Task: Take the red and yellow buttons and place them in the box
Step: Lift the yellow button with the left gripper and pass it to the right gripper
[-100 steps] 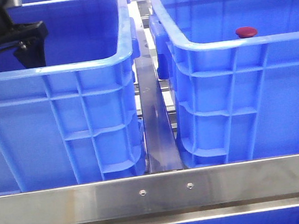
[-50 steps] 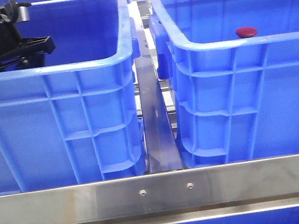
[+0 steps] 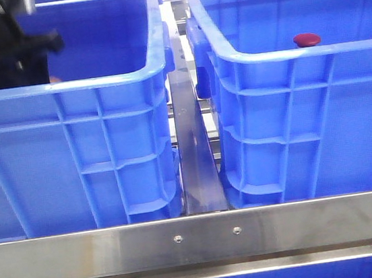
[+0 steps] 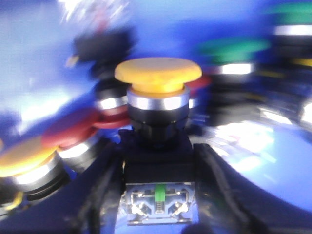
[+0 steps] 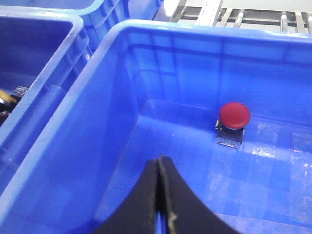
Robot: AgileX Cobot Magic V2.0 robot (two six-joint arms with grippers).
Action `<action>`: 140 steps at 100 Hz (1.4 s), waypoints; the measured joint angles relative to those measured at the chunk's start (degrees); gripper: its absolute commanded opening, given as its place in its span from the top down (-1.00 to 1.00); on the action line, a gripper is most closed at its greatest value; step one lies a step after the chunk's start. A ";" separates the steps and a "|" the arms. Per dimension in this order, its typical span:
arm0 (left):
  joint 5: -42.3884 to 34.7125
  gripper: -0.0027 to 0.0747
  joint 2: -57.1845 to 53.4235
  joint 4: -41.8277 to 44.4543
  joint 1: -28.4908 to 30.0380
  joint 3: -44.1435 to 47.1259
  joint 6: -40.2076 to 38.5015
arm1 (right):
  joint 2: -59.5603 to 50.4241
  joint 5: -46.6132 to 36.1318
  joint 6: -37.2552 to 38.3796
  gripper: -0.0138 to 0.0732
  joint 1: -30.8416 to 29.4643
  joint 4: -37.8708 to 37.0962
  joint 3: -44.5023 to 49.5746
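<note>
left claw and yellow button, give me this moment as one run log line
left claw: shut on yellow button, inside left crate | right claw: shut, empty, over right crate | red button: on right crate floor

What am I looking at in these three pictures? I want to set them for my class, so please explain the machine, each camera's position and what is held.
This is a two-armed robot sorting push buttons between two blue crates. The front view looks forward over both: the left crate with the black left arm reaching inside, and the right crate holding one red button. The other two cameras sit on the wrists. The left wrist view, blurred, shows the left gripper clamping a yellow button by its black body, with a heap of red, yellow and green buttons behind. The right wrist view shows the right gripper, fingers pressed together and empty, above the right crate, where the red button stands upright on the floor.
</note>
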 measured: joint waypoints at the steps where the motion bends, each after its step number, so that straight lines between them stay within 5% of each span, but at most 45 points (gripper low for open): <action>1: 0.00 0.66 -0.43 -0.25 0.00 0.00 0.91 | 0.00 0.00 0.00 0.83 0.00 0.00 0.00; 40: 10.80 0.66 -6.52 -22.86 0.00 0.00 29.23 | 0.00 6.76 0.00 0.75 0.00 0.73 -4.18; 48: 10.91 0.66 -6.94 -28.13 0.00 0.00 33.48 | 0.00 8.76 0.00 0.48 0.00 1.67 -5.42; 67: 10.91 0.66 -8.82 -33.86 -0.96 0.00 38.14 | 2.43 12.18 0.00 -0.57 0.00 6.34 -7.11; 74: 10.91 0.66 -9.08 -33.86 -1.89 0.00 38.46 | 3.93 12.36 0.00 -0.77 0.00 8.02 -7.11; 96: 10.91 0.66 -9.21 -33.86 -6.44 0.00 38.93 | 9.95 16.22 0.00 -0.81 0.00 12.70 -10.06; 140: 11.01 0.66 -9.21 -33.39 -12.12 0.00 38.96 | 24.44 41.28 7.01 -0.81 0.00 15.08 -25.46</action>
